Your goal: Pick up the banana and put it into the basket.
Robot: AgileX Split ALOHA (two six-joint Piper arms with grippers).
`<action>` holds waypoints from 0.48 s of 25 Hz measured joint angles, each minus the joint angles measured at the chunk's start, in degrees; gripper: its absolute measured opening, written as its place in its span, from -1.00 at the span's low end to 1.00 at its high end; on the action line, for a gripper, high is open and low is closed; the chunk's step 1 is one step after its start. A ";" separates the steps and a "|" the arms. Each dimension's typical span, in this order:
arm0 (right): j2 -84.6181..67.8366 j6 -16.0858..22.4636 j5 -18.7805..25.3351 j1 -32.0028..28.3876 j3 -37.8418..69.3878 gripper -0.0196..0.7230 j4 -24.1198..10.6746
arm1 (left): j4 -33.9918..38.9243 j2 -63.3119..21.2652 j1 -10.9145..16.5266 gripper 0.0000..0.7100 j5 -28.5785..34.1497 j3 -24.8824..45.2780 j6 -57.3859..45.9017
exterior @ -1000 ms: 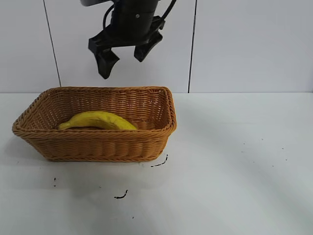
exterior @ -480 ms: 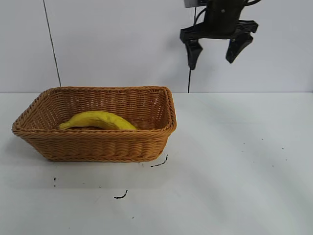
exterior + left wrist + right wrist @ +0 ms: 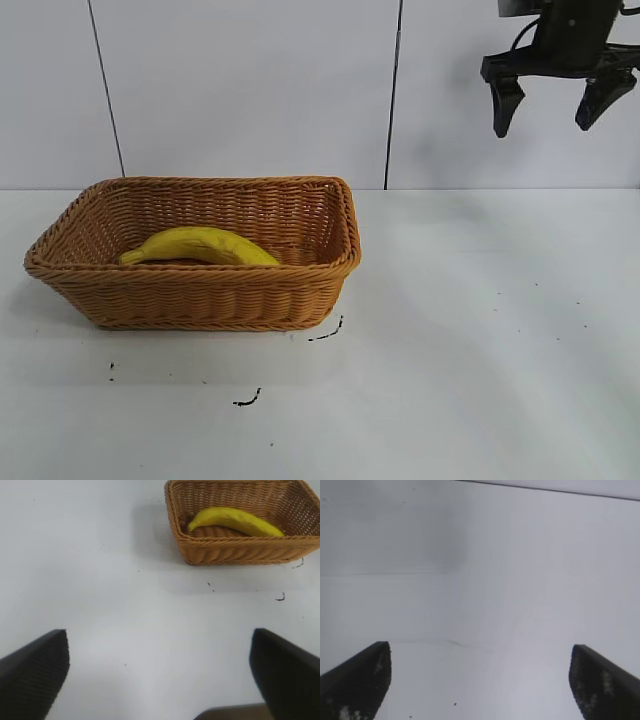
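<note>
A yellow banana [image 3: 200, 246] lies lengthwise inside the tan woven basket [image 3: 200, 295] on the left half of the white table. The left wrist view shows the same banana [image 3: 234, 521] in the basket [image 3: 235, 552], far from the left gripper [image 3: 160, 672], whose fingers stand wide open over bare table. High at the upper right of the exterior view hangs my right gripper [image 3: 552, 110], open and empty, well clear of the basket. In its own view the right gripper [image 3: 480, 680] has only white surface between its spread fingers.
Small black marks [image 3: 248, 400] dot the white table [image 3: 480, 350] in front of the basket. A grey panelled wall [image 3: 250, 90] with dark vertical seams rises behind the table's far edge.
The right gripper has swung from above the basket across to the far upper right, staying open and empty. The banana and basket have not moved.
</note>
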 joint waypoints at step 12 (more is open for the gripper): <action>-26.66 0.10 -0.12 -0.30 37.55 0.91 2.81 | 0.00 0.00 0.00 0.96 0.00 0.00 0.00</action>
